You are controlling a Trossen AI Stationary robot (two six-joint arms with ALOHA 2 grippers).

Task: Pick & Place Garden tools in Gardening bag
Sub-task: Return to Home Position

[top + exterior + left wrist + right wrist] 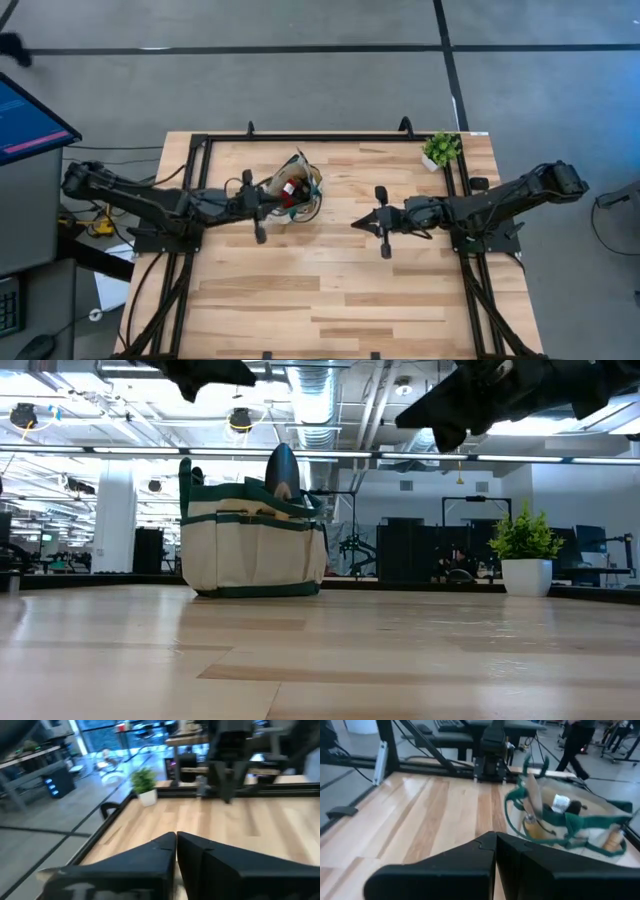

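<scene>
The cream gardening bag with green trim (pixel 297 188) stands upright on its base, left of the table's middle. It also shows in the low view (pixel 255 545) and the right wrist view (pixel 570 820). Garden tools stand in it: a trowel blade (pixel 282 468) sticks up, a wood-handled tool (pixel 535 795) leans at the rim, and a red-and-black piece (pixel 290 188) lies inside. My left gripper (pixel 283 203) is shut and empty, held above the bag's near-left rim (pixel 176 836). My right gripper (pixel 357 223) is shut and empty, to the right of the bag and pointing at it (pixel 496 835).
A small green potted plant (pixel 440 150) stands at the table's far right corner (pixel 525 550). A black frame (pixel 330 137) runs along the table's far edge. A monitor (pixel 25 120) stands off the left side. A person (pixel 577 740) walks beyond the table.
</scene>
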